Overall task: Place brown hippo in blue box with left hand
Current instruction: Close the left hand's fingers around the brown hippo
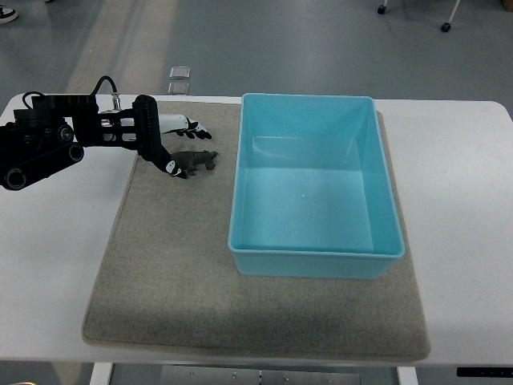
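Observation:
The brown hippo is a small dark toy lying on the grey mat, a little left of the blue box. My left hand reaches in from the left edge and stands open over the hippo's left end. Its white-and-black fingers stretch out just behind the toy. The thumb points down at the toy's near-left side, touching it or nearly so. The box is a light blue rectangular bin with nothing inside it. The hippo rests on the mat, not lifted.
The mat covers the middle of a white table. A small clear plastic piece lies on the floor beyond the table's far edge. The black forearm with its cables crosses the table's left part.

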`<move>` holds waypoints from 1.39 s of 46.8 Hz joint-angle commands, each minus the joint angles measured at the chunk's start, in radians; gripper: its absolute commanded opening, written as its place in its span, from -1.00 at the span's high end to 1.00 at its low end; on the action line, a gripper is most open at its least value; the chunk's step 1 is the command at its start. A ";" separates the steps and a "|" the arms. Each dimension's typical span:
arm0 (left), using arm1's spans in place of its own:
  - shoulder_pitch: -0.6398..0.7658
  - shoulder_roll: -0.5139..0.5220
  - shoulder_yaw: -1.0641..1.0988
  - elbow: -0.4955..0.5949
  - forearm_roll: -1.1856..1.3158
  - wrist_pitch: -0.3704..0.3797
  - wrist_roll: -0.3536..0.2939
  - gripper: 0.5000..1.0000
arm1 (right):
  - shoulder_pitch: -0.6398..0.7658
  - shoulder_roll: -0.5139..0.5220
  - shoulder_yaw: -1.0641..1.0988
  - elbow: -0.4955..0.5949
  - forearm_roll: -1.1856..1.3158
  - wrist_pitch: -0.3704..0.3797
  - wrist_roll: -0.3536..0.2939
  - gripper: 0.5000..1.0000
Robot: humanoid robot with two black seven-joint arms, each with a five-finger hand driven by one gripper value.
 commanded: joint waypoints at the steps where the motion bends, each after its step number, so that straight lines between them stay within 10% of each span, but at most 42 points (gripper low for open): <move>1: 0.000 0.000 0.002 0.000 0.002 0.003 0.004 -0.30 | 0.000 0.000 0.000 0.000 0.000 0.000 0.000 -0.74; 27: -0.001 0.000 0.000 -0.001 0.002 0.003 0.005 -0.24 | 0.000 0.000 0.000 0.000 0.000 0.000 0.000 -0.74; 56: 0.000 0.001 0.002 -0.001 0.025 0.004 0.014 1.00 | 0.000 0.000 0.000 0.000 0.000 0.000 0.000 -0.74; 65: 0.000 0.001 0.000 -0.001 0.023 0.004 0.017 1.00 | 0.000 0.000 0.000 0.000 0.000 0.000 0.000 -0.74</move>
